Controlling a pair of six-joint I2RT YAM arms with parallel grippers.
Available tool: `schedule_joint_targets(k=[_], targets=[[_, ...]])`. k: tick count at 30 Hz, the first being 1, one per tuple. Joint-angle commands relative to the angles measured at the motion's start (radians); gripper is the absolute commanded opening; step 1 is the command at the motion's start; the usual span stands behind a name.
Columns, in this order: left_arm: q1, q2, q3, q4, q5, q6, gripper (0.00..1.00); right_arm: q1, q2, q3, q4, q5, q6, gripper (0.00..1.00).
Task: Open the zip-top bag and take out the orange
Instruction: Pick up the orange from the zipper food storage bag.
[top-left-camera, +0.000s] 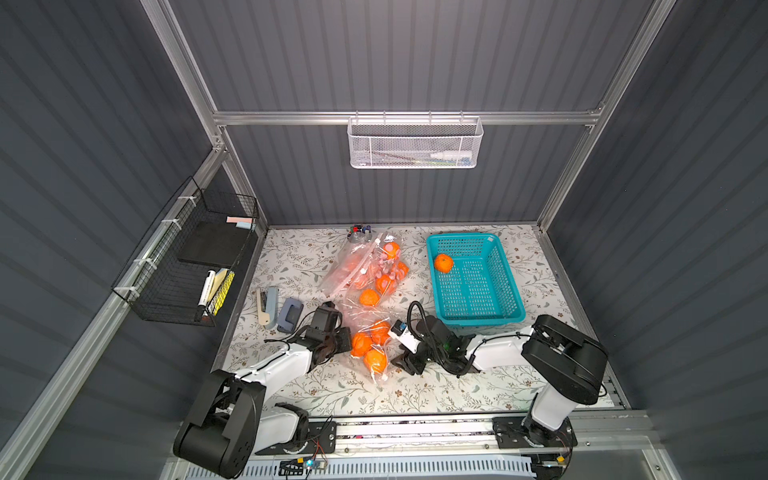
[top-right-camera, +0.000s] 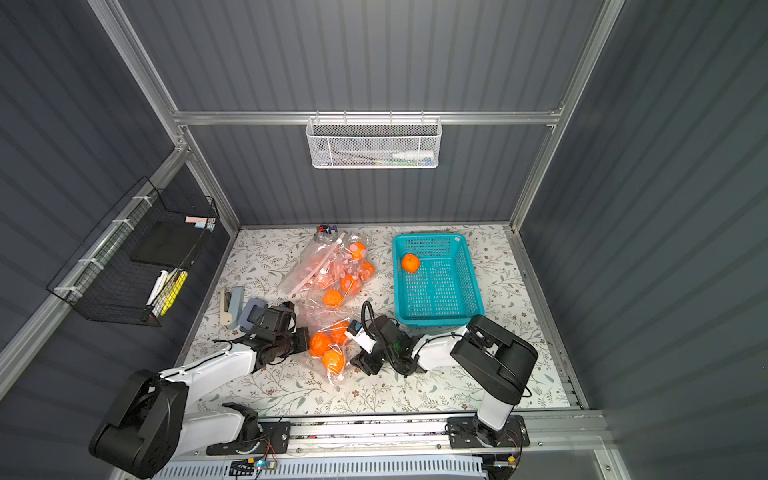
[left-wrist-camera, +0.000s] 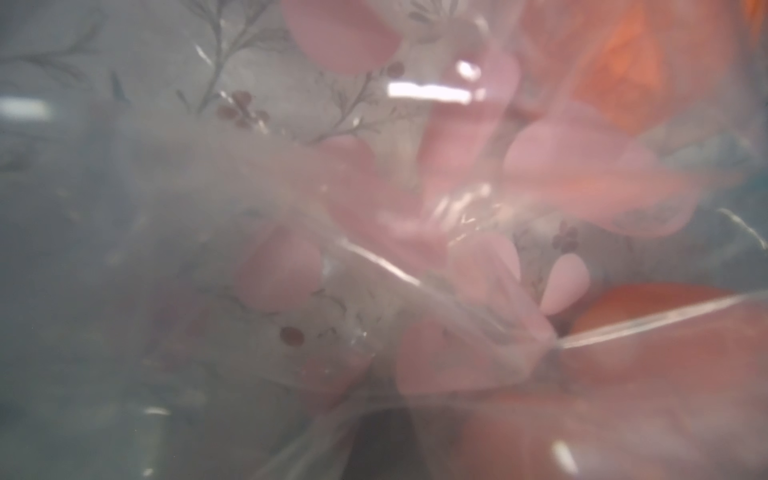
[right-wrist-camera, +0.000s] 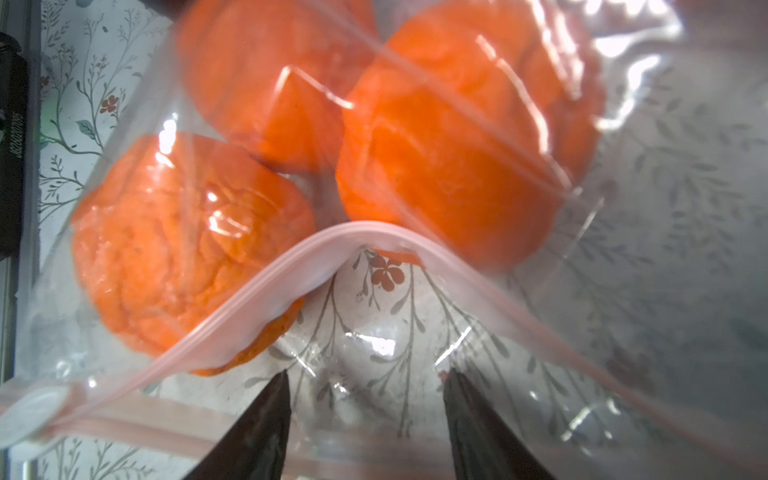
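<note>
The nearest zip-top bag (top-left-camera: 371, 347) (top-right-camera: 331, 348) lies at mid-table with three oranges (right-wrist-camera: 187, 249) (right-wrist-camera: 436, 166) (right-wrist-camera: 270, 75) inside. Its pink zip strip (right-wrist-camera: 353, 232) arches up apart from the flat strip (right-wrist-camera: 166, 424), so the mouth gapes, with the white slider (right-wrist-camera: 29, 411) at one end. My right gripper (right-wrist-camera: 365, 374) (top-left-camera: 401, 362) is open, its dark fingertips (right-wrist-camera: 278, 390) standing at that mouth. My left gripper (top-left-camera: 343, 337) (top-right-camera: 304, 343) is shut on the bag's opposite edge. Crumpled bag film (left-wrist-camera: 291, 249) fills the left wrist view and hides the jaws.
More bags of oranges (top-left-camera: 365, 266) (top-right-camera: 332, 266) lie behind. At the back right, a teal basket (top-left-camera: 484, 322) (top-right-camera: 440, 321) holds one orange (top-left-camera: 443, 262) (top-right-camera: 410, 263). A stapler (top-left-camera: 268, 307) and hole punch (top-left-camera: 291, 316) sit left. Wire baskets hang on the left wall (top-left-camera: 187, 257) and rear wall (top-left-camera: 415, 141).
</note>
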Motion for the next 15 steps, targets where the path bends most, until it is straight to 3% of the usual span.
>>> schedule_joint_targets(k=[1, 10, 15], targets=[[0.003, 0.038, -0.028, -0.025, -0.009, -0.003, 0.00, 0.000, 0.011, 0.054, -0.046, -0.079, -0.071, 0.64], [0.002, 0.051, -0.026, -0.016, -0.006, 0.003, 0.00, 0.012, 0.095, 0.209, -0.113, -0.280, -0.174, 0.62], [0.002, 0.041, -0.034, -0.013, -0.002, 0.003, 0.00, 0.012, 0.087, 0.144, 0.107, -0.239, -0.113, 0.68]])
